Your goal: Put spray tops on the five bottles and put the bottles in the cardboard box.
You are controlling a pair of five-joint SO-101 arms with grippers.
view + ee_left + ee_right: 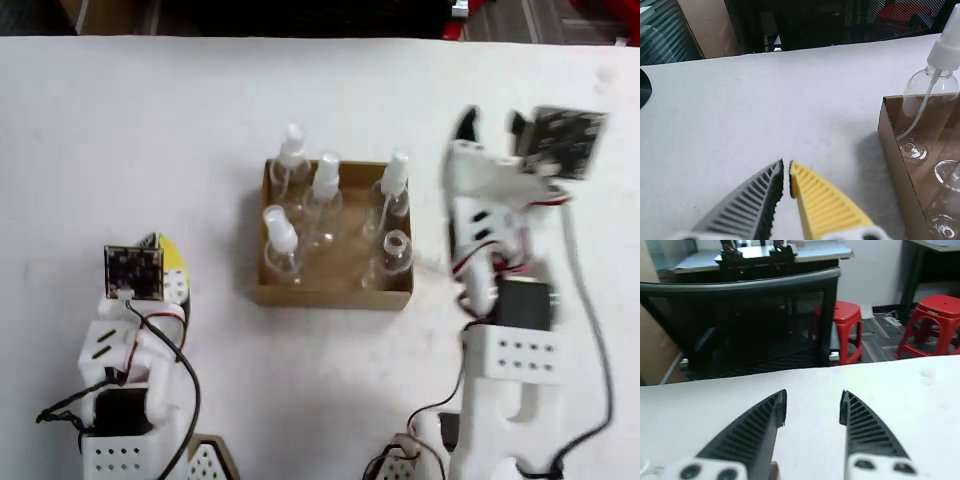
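Clear plastic bottles (325, 200), five in all, stand upright in the shallow brown cardboard box (335, 296) at the middle of the white table (130, 130). Four carry white spray tops (292, 146). The fifth bottle (396, 250), in the box's near right corner, has a bare open neck. Beyond the table's far edge stand a black mesh chair (740, 325) and red plastic stools (935, 320).

The left gripper (786, 172), its grey and yellow fingers pressed almost together on nothing, sits low over the table left of the box. The right gripper (812, 407), its black fingers spread and holding nothing, is beside the box's right wall, toward the far edge.

Behind: black mesh chair (765, 320), red stools (935, 315), tan panel (705, 25), possibly cardboard; white table (150, 120).
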